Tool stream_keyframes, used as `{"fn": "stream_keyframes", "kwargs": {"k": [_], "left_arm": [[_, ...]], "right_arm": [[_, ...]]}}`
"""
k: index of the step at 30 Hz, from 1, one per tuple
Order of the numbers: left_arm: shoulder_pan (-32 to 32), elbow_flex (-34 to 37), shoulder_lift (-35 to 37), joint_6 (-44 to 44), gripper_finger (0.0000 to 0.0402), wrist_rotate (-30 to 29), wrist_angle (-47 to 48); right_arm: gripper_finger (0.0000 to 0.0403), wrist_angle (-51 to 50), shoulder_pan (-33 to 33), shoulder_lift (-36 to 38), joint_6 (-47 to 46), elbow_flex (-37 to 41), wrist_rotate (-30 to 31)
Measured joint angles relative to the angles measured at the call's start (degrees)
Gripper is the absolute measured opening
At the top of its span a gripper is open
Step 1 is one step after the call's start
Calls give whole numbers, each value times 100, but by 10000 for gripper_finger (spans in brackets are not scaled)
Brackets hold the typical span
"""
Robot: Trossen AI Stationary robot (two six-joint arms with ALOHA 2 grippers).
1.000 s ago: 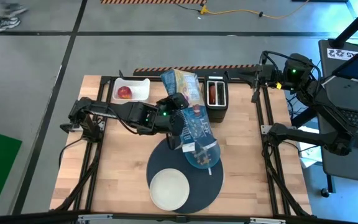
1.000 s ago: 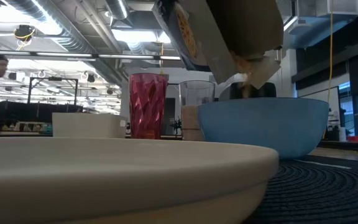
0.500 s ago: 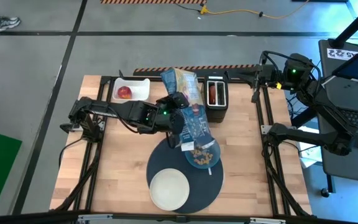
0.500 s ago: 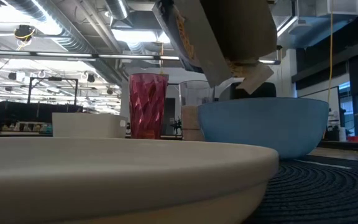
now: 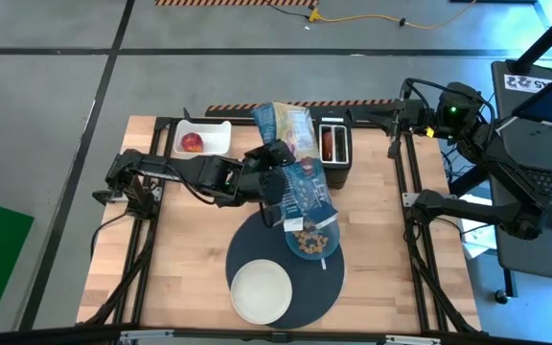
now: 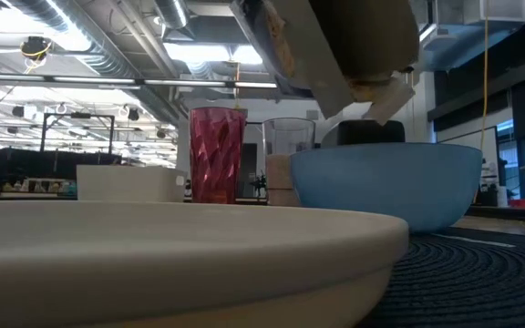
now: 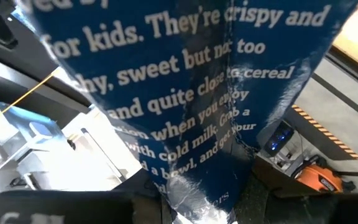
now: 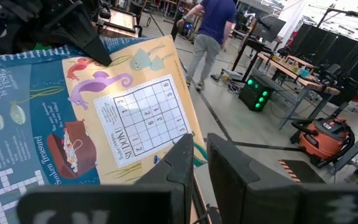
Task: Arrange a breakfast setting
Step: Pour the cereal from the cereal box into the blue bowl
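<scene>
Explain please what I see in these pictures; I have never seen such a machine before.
It is a robot with two dark arms at a wooden table. One picture looks down from above, one looks level across the table, and two come from cameras on the wrists. The left gripper holds a blue cereal box, tipped over a light-blue bowl that has flakes in it. The bowl and a white plate stand on a dark round mat. The right gripper waits at the far right corner.

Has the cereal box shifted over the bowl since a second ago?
Hardly. The cereal box, held by the left claw, is still tipped over the light-blue bowl, and cereal flakes have poured in.
</scene>
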State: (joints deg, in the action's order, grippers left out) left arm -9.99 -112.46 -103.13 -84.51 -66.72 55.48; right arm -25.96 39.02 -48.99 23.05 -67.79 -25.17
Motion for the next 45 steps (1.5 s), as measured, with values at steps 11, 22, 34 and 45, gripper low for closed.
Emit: {"fn": "stream_keyframes", "kwargs": {"k": [11,22,34,45], "left_arm": [[-35,0,-24,-44,106,23,16],[-160,734,-153,-336,106,-19,-714],[-244,1207,-160,-349,106,-142,-1009],[-244,1207,-160,-703,106,-137,-1306]], "right_arm": [[50,0,0,-2,-13,0,-151],[50,-263,-2,0,293,0,-454],[50,-313,-2,0,575,0,-450],[50,-313,-2,0,579,0,-448]]}}
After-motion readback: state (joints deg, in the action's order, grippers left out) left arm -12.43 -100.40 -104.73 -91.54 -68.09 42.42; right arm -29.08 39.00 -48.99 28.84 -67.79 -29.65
